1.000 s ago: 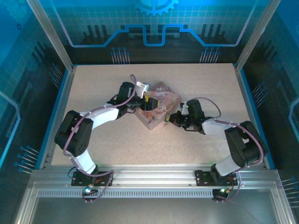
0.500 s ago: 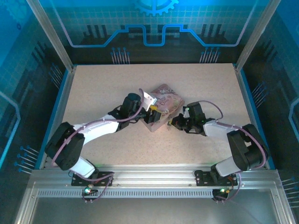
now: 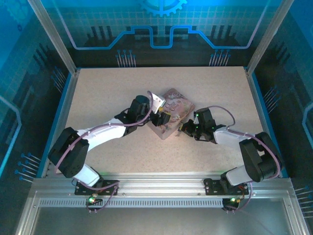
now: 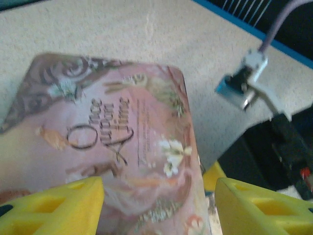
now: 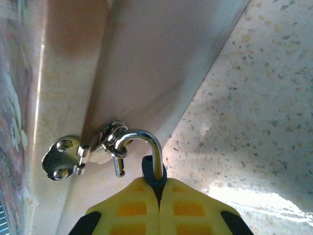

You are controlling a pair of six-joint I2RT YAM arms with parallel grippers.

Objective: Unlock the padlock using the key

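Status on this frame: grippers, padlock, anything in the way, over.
Left gripper open above pink tin lid. Right gripper shut on padlock; shackle hooked through tin's hasp, one leg looks free. Tin wall close beside padlock.

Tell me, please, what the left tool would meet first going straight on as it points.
Probably the pink tin, whose lid lies straight ahead of the open left tool; depth is unclear.

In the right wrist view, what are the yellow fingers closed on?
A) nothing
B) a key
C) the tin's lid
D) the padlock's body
D: the right gripper is shut on the padlock, whose shackle hooks through the hasp on the pink tin.
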